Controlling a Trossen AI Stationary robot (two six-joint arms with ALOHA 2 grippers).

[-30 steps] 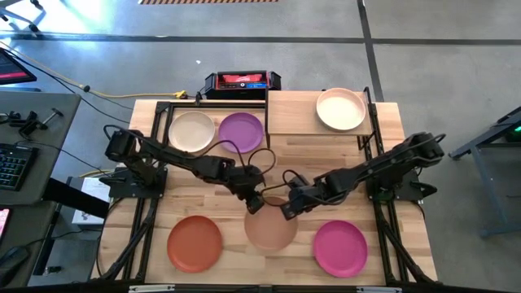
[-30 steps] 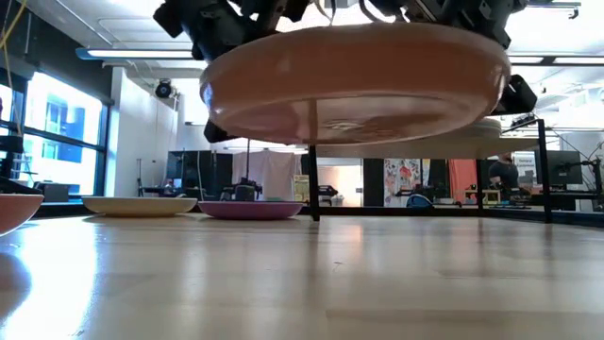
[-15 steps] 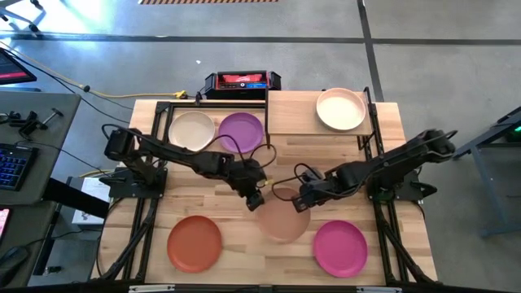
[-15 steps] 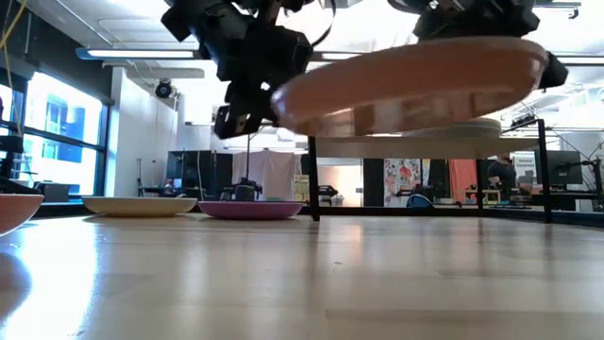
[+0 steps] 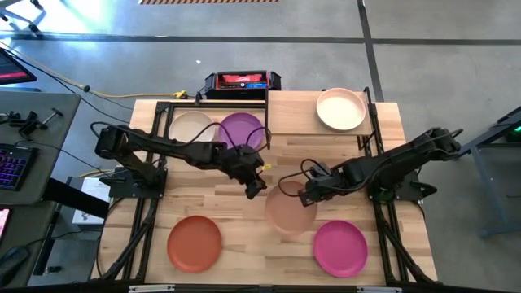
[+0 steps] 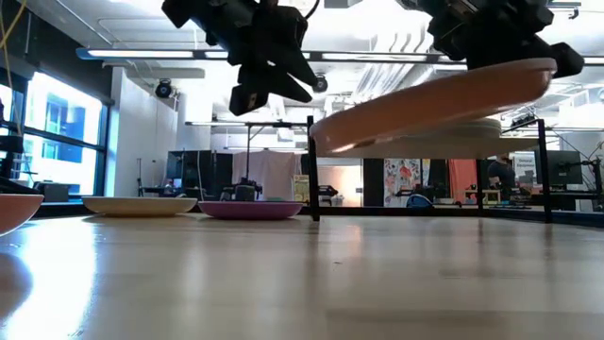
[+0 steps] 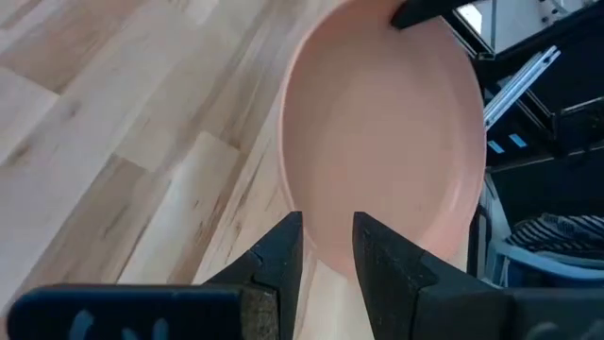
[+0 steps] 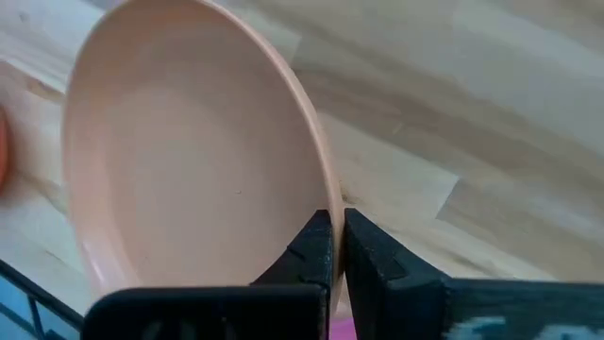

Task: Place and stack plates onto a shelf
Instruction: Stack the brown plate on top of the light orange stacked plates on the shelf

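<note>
A pale pink plate [image 5: 289, 210] hangs above the middle of the table, tilted, its left side lower [image 6: 425, 106]. My right gripper [image 5: 307, 195] is shut on its far right rim. My left gripper [image 5: 257, 190] is just left of the plate and a little above it. Its fingers stand slightly apart and hold nothing [image 7: 327, 236]. The shelf [image 5: 297, 114] stands at the far right with a cream plate [image 5: 340, 108] on it. An off-white plate [image 5: 192, 126] and a purple plate [image 5: 242, 130] rest on the table at the far left. My right gripper pinches the pink plate's rim [image 8: 326, 194] between its two fingers, one on the inner face and one on the underside. The fingers come from the table's right side. The plate is lifted clear of the table and slopes down and away from the fingers.
A rust orange plate [image 5: 194, 242] lies at the near left and a magenta plate [image 5: 340, 248] at the near right. Black frame rails [image 5: 374, 146] run along both sides of the table. The shelf's thin black legs [image 6: 312, 175] stand behind the lifted plate.
My left gripper has let go of the pink plate's left rim and drawn up and toward the far edge. My right gripper has carried the plate toward the table's right and far side. The plate, level before, now tips with its left side down.
</note>
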